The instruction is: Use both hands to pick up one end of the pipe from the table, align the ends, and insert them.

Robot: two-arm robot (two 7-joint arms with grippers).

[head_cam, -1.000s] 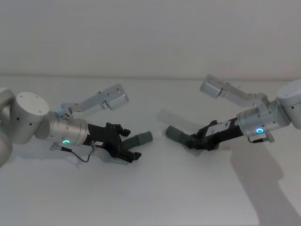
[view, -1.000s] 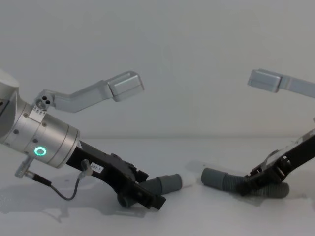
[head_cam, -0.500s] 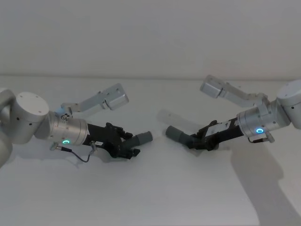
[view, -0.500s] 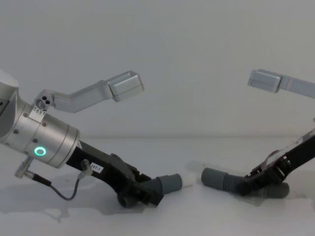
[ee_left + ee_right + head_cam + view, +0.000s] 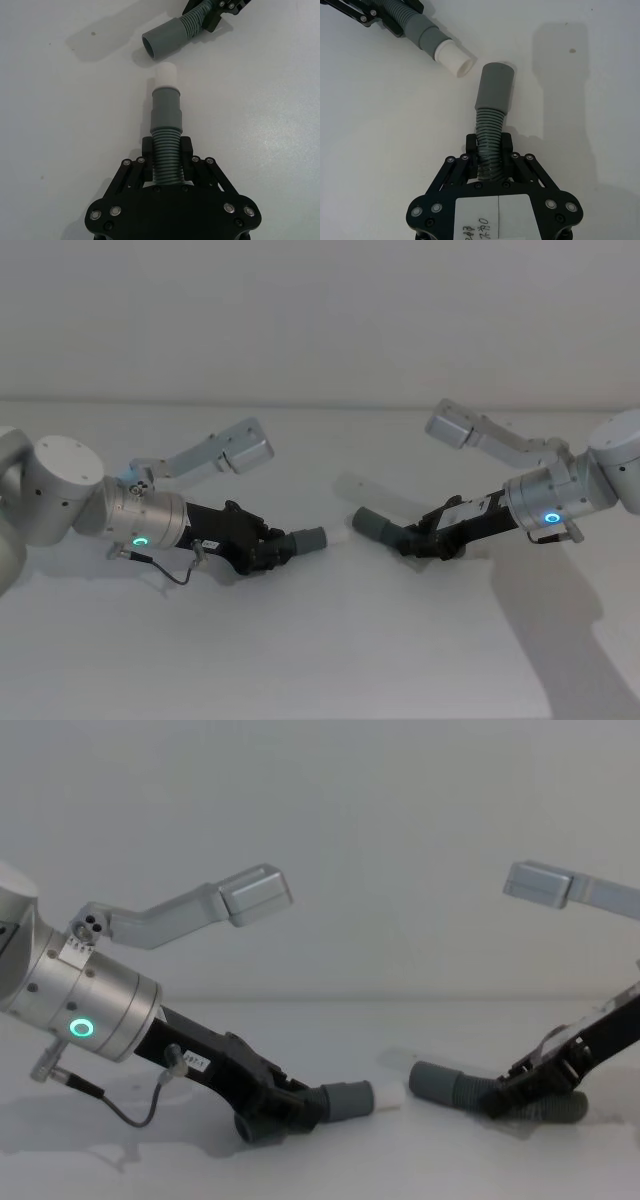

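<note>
**A:** In the head view, the left claw [image 5: 266, 549] is clamping the ribbed part of the white-tipped hose piece [image 5: 305, 538]. The right claw [image 5: 428, 539] is clamping the other hose piece [image 5: 375, 525]. Both ends are lying on the worktop [image 5: 320, 660], near each other but apart.

**B:** In the left wrist view, the white tip [image 5: 164, 75] is pointing roughly at the open cuff [image 5: 162, 44]. That cuff is sitting at an angle to it, though.

**A:** The right wrist view is agreeing: the tip [image 5: 454, 59] is lying off to one side of the cuff [image 5: 494, 85], and their lines are crossing.

**B:** In the chest view, the tip [image 5: 388, 1097] is appearing slightly lower than the cuff [image 5: 435, 1082].

**A:** So I'm judging that pushing together now is risking the tip catching on the cuff's rim.

**B:** And with both claws gripping back on the ribs, the soft hose is likely to buckle or slide between the fingers instead of seating.
</note>
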